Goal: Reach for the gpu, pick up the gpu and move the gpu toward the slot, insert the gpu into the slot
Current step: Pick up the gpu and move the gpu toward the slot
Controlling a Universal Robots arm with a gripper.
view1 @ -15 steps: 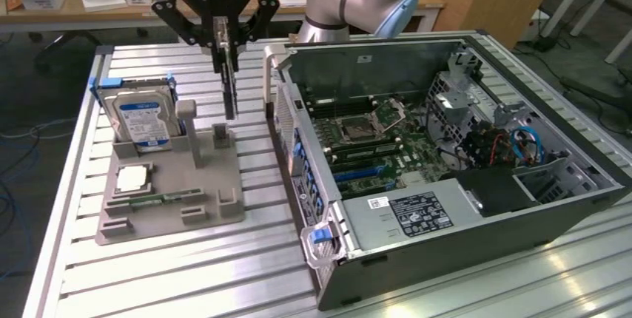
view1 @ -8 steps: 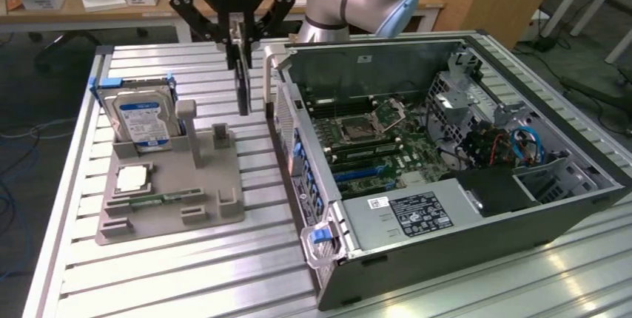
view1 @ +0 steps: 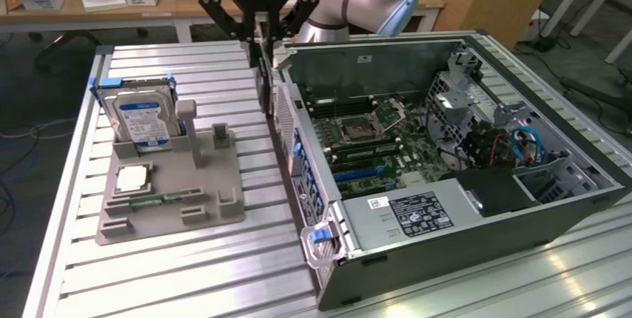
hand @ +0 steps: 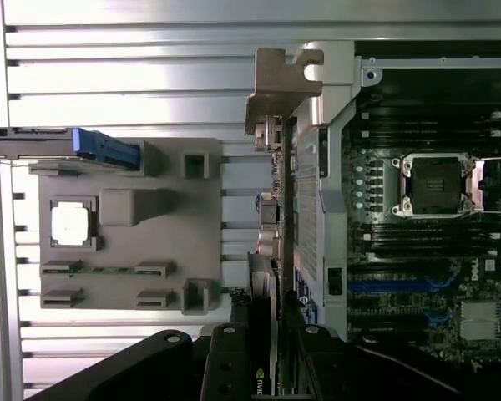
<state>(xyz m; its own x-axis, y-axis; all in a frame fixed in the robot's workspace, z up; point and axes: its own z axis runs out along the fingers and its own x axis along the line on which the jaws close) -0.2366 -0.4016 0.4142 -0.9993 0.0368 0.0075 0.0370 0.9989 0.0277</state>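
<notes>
**Task progress.** The reach and the pick-up are done: the gripper (view1: pixel 260 28) has its fingers drawn in on the upper edge of the gpu (view1: pixel 265 81) and carries it clear of the grey parts holder (view1: pixel 222 200). On that holder stand the hard drive (view1: pixel 144 117) and the memory stick (view1: pixel 158 201). The card hangs just beside the rear wall of the open computer case (view1: pixel 474 259), on the side of the exterior view's left, outside the case. The transfer is judged partly made. Insertion is not done, as the blue expansion slot (view1: pixel 357 175) on the motherboard is unoccupied.

**Appearance of the card.** It hangs edge-on and upright, thin, flat and dark. In the wrist view the gpu (hand: pixel 267 251) runs out from the gripper (hand: pixel 267 334) to a grey metal end bracket (hand: pixel 280 83).
</notes>
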